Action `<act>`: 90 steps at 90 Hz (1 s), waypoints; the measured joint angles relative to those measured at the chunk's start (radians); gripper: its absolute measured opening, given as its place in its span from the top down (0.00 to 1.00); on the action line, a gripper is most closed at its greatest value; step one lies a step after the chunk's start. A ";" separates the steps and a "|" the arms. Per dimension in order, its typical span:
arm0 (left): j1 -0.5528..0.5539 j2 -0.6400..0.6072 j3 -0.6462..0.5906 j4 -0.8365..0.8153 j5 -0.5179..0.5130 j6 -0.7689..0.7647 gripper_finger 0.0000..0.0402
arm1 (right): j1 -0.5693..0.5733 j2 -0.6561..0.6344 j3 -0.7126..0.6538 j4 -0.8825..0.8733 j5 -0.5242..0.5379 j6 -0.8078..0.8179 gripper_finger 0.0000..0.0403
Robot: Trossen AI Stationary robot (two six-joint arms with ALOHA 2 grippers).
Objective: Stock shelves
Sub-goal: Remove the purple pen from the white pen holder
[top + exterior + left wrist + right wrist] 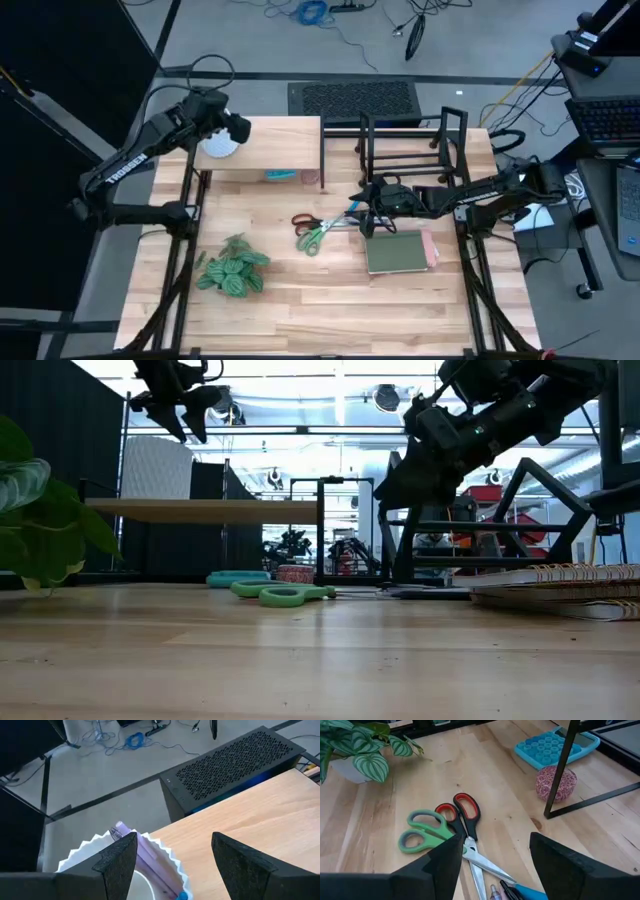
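High view: right gripper (pixel 362 222), jaws apart, over scissors (pixel 318 232) at rack's (pixel 400 150) 6 o'clock. Left gripper (pixel 222 135) (jaws apart) above riser (pixel 285 145). Risk: crossed scissors may snag, lifting both.

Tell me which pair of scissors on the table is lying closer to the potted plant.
The green-handled scissors. They lie on the side towards the plant, while the red-handled scissors cross them on the side towards the pink ball.

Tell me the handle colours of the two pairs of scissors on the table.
One pair of scissors has green handles, the other pair red with black; clearest in the right wrist view.
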 joint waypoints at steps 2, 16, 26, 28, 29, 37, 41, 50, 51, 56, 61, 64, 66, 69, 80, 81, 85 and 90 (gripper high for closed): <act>0.000 0.000 0.000 0.001 0.000 0.001 0.40 | 0.000 0.000 0.000 0.000 0.000 0.000 0.47; 0.000 0.000 0.000 0.012 -0.008 0.016 0.40 | 0.000 0.000 0.000 0.000 0.000 -0.005 0.47; 0.000 -0.002 0.000 0.028 -0.038 0.022 0.40 | 0.000 0.000 0.000 0.000 0.000 -0.006 0.47; 0.000 -0.004 0.000 0.031 -0.045 0.021 0.40 | 0.000 0.000 0.000 0.000 0.000 -0.006 0.47; 0.000 -0.005 0.000 0.032 -0.048 0.021 0.40 | 0.000 0.000 0.000 0.000 0.000 -0.006 0.47; 0.000 -0.024 0.000 0.068 -0.058 -0.012 0.40 | 0.000 0.000 0.000 0.000 0.000 -0.006 0.47; 0.000 -0.031 0.000 0.086 -0.057 -0.031 0.40 | 0.000 0.000 0.000 0.001 0.000 -0.010 0.47; 0.007 -0.035 0.001 0.098 -0.047 -0.078 0.40 | 0.000 0.000 0.000 0.011 0.000 -0.028 0.47; 0.008 -0.034 0.001 0.097 -0.046 -0.080 0.40 | 0.000 0.000 0.000 0.013 0.000 -0.028 0.47; 0.021 -0.034 0.001 0.093 -0.042 -0.084 0.40 | -0.001 0.000 0.000 0.017 0.000 -0.029 0.47; 0.036 -0.034 0.001 0.083 -0.040 -0.084 0.40 | -0.001 0.000 0.000 0.021 0.000 -0.029 0.47; 0.044 -0.033 0.001 0.078 -0.036 -0.090 0.40 | -0.001 0.000 0.000 0.025 0.000 -0.029 0.47; 0.050 -0.030 0.001 0.073 -0.033 -0.100 0.40 | -0.001 0.000 0.000 0.028 0.000 -0.029 0.47; 0.055 -0.025 0.001 0.066 -0.023 -0.114 0.40 | -0.001 0.000 0.000 0.031 0.000 -0.029 0.47; 0.075 -0.012 0.001 0.062 0.017 -0.147 0.40 | -0.001 0.000 0.000 0.035 0.000 -0.028 0.47; 0.077 -0.011 0.001 0.062 0.023 -0.151 0.40 | -0.001 0.000 0.000 0.036 0.000 -0.028 0.47; 0.083 -0.010 0.001 0.061 0.048 -0.162 0.40 | -0.001 0.000 0.000 0.037 0.000 -0.028 0.47; 0.090 -0.009 0.001 0.056 0.065 -0.164 0.40 | -0.001 0.000 0.000 0.037 0.000 -0.027 0.47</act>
